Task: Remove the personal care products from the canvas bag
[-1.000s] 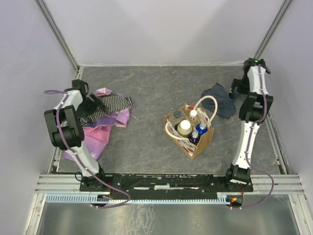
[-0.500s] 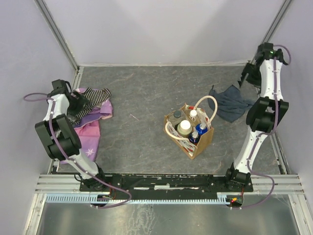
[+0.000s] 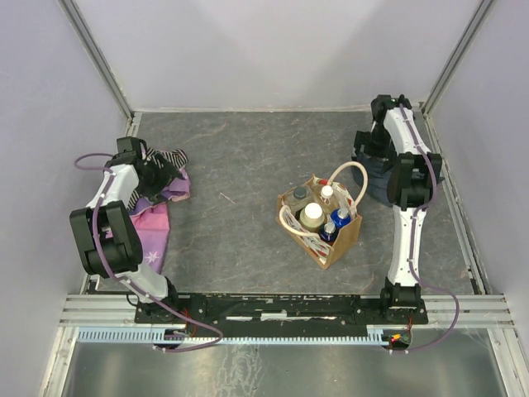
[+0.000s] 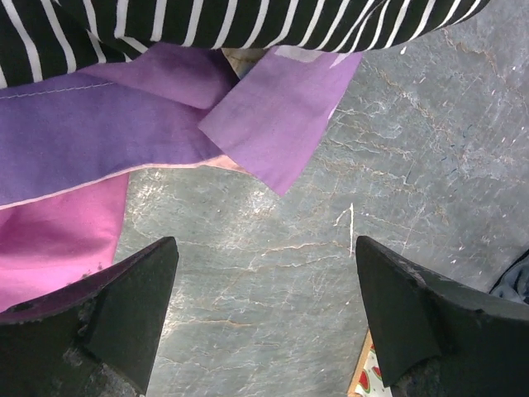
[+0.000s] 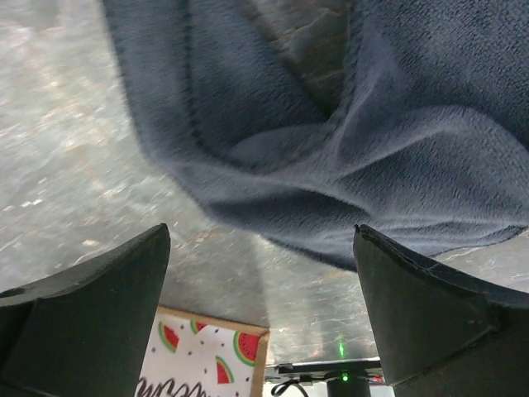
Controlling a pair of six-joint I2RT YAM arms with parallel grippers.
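The canvas bag point(image 3: 324, 240) stands upright mid-table with cream looped handles. Inside it show a cream-capped bottle point(image 3: 312, 215), a dark-capped bottle point(image 3: 299, 193), a white-nozzled bottle point(image 3: 327, 192) and two blue-topped bottles point(image 3: 339, 219). My left gripper point(image 3: 162, 174) is open and empty at the far left, over the clothes; in the left wrist view point(image 4: 264, 248) only bare floor lies between its fingers. My right gripper point(image 3: 364, 155) is open and empty behind the bag's right side; in the right wrist view point(image 5: 261, 236) it hangs just above the floor, with the bag's watermelon-printed panel point(image 5: 207, 356) below.
Striped and purple clothes point(image 3: 157, 203) lie at the left edge and fill the top of the left wrist view point(image 4: 124, 132). A blue-grey cloth point(image 3: 382, 184) lies right of the bag, under my right arm, and shows large in the right wrist view point(image 5: 347, 141). Walls enclose the table.
My right arm has swung left from the right wall to over the blue-grey cloth. My left arm has come slightly inward. The clothes were dragged left earlier and lie still now.
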